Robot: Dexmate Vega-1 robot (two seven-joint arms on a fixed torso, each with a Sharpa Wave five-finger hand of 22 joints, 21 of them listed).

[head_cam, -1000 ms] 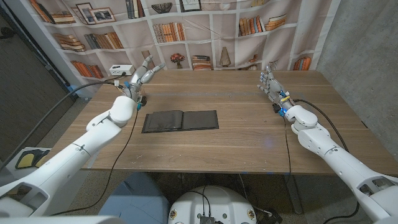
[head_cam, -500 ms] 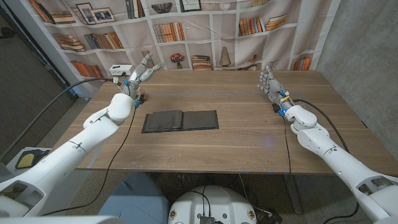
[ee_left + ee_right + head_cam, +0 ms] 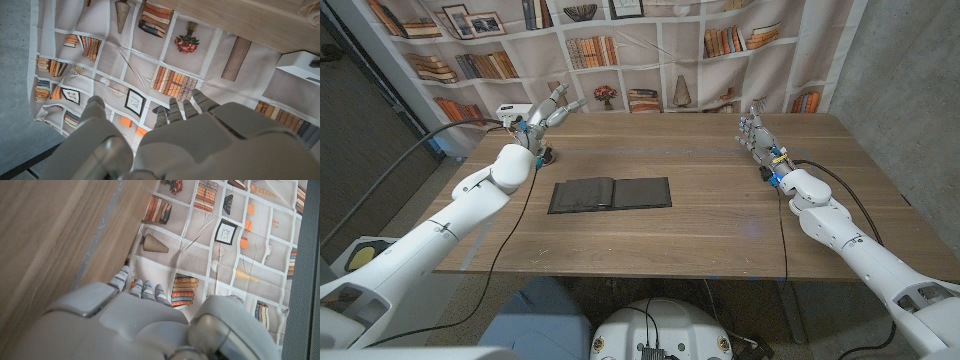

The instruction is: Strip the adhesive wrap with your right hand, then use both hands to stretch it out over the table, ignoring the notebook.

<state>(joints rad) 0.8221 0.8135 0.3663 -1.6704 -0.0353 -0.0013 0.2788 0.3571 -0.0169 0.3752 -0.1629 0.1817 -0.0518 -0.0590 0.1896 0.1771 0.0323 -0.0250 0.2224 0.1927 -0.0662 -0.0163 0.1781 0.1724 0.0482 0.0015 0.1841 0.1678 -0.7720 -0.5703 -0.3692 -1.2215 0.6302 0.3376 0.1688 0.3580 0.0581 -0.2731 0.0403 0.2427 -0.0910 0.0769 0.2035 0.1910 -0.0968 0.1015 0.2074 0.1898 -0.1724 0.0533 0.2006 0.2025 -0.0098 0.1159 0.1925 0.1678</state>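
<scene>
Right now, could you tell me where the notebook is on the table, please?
In the head view, the notebook lies open on the table, left of centre, nearer the left hand than the right hand.

Wooden table (image 3: 720, 230) before a bookshelf-printed backdrop (image 3: 650, 50).

The left hand (image 3: 200, 145) faces a bookshelf-printed backdrop (image 3: 125, 60) beyond the table (image 3: 260, 20)

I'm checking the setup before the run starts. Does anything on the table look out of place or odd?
Nothing looks spilled or damaged. The notebook lies open and square on the table. One oddity: the adhesive wrap is partly hidden by the left hand, and the left hand and right hand hold nothing.
</scene>
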